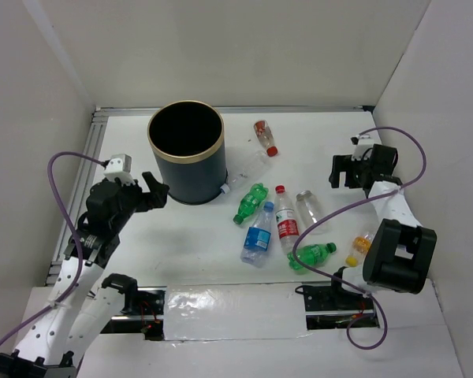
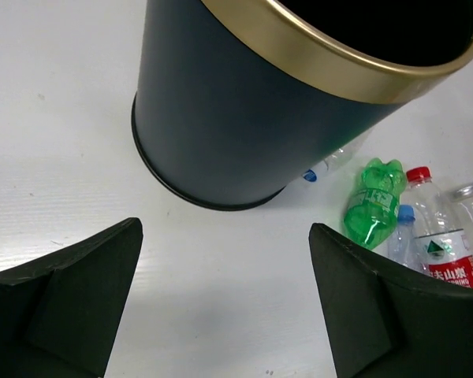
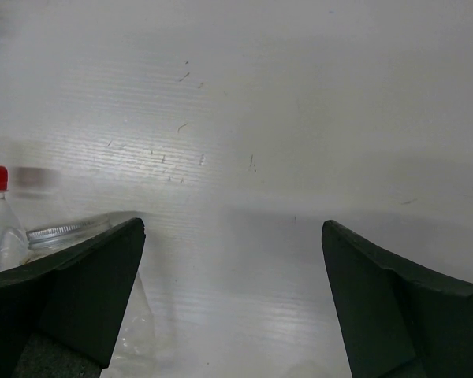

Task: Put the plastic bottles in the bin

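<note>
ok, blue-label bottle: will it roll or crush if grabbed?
The blue-label bottle lies on its side, so a push would probably roll it. It looks thin, clear plastic, so likely light and apt to dent in a grip. The red-label bottle lies close beside it and may get nudged too.

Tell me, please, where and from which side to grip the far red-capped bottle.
Take the far red-capped bottle across its mid-body, from straight above. It lies flat on the table with bare surface along both long sides, so the barrel can be straddled; the tapered cap end would probably slip.
</note>
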You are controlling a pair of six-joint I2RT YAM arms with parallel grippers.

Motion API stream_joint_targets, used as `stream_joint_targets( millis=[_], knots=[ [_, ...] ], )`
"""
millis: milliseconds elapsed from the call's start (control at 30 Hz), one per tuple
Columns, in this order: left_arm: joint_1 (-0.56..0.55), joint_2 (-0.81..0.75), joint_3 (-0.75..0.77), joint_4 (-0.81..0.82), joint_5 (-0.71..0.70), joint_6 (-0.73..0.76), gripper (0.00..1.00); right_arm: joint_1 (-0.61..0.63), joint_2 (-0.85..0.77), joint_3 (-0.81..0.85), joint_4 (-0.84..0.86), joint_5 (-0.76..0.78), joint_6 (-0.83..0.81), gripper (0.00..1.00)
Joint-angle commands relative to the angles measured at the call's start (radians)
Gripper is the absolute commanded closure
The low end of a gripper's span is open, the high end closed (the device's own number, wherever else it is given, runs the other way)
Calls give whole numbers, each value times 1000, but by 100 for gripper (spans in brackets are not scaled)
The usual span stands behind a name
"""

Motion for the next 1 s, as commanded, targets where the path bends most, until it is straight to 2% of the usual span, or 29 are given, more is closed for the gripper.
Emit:
stream_joint_targets(
  millis=[0, 33, 133, 167, 200, 233, 267, 300, 333, 367, 400, 433, 467, 500, 533, 567, 667, 700, 800, 833, 967],
  knots=[
    [-17, -1, 8, 16, 36, -12, 0, 7, -3, 58, -11, -53, -64, 0],
    [-17, -1, 8, 16, 36, -12, 0, 7, 6, 68, -22, -90, -131, 0],
    [-40, 10, -2, 16, 45, -23, 8, 19, 72, 91, -22, -101, -170, 0],
    [-53, 19, -13, 16, 54, -23, 30, 19, 105, 123, -32, -133, -170, 0],
    [-65, 19, -13, 16, 54, -23, 31, 33, 122, 123, -33, -133, -170, 7],
    [-65, 31, -22, 16, 54, -23, 44, 47, 138, 135, -33, -145, -179, 34],
    [-77, 32, -22, 16, 65, -23, 57, 70, 156, 166, -33, -127, -168, 69],
    [-89, 48, -22, 16, 65, -23, 80, 137, 190, 183, -2, -106, -156, 88],
    [-99, 61, -22, 16, 74, -23, 87, 175, 211, 206, -2, -89, -156, 89],
    [-123, 90, -22, 16, 74, -12, 93, 253, 234, 265, 16, -26, -133, 83],
    [-138, 105, -7, 16, 74, -1, 93, 283, 263, 304, 17, -4, -113, 69],
    [-152, 119, -7, 4, 62, -1, 89, 309, 338, 348, 17, 12, -65, 43],
    [-169, 130, 4, 4, 50, -1, 81, 331, 383, 400, 17, 28, -40, 33],
    [-207, 139, 4, -8, 39, -1, 71, 357, 433, 522, -11, 28, -23, 19],
    [-229, 139, 4, -8, 15, -1, 43, 367, 536, 586, -52, 19, 12, 8],
    [-253, 150, 4, -19, -5, -1, 32, 368, 585, 712, -69, -16, 34, 0],
    [-347, 168, 13, -30, -57, -15, 19, 389, 756, 874, -95, -36, 139, 0],
    [-375, 168, 13, -30, -68, -25, 18, 404, 794, 961, -95, -36, 158, 0],
    [-500, 225, 13, -40, -163, -59, 17, 458, 914, 1084, -95, 15, 148, 0],
    [-563, 240, 25, -41, -185, -73, 17, 481, 935, 1104, -95, 16, 134, 0],
    [-680, 331, 65, -50, -290, -98, 16, 510, 1041, 1190, -76, 16, 134, 0]
  ],
)
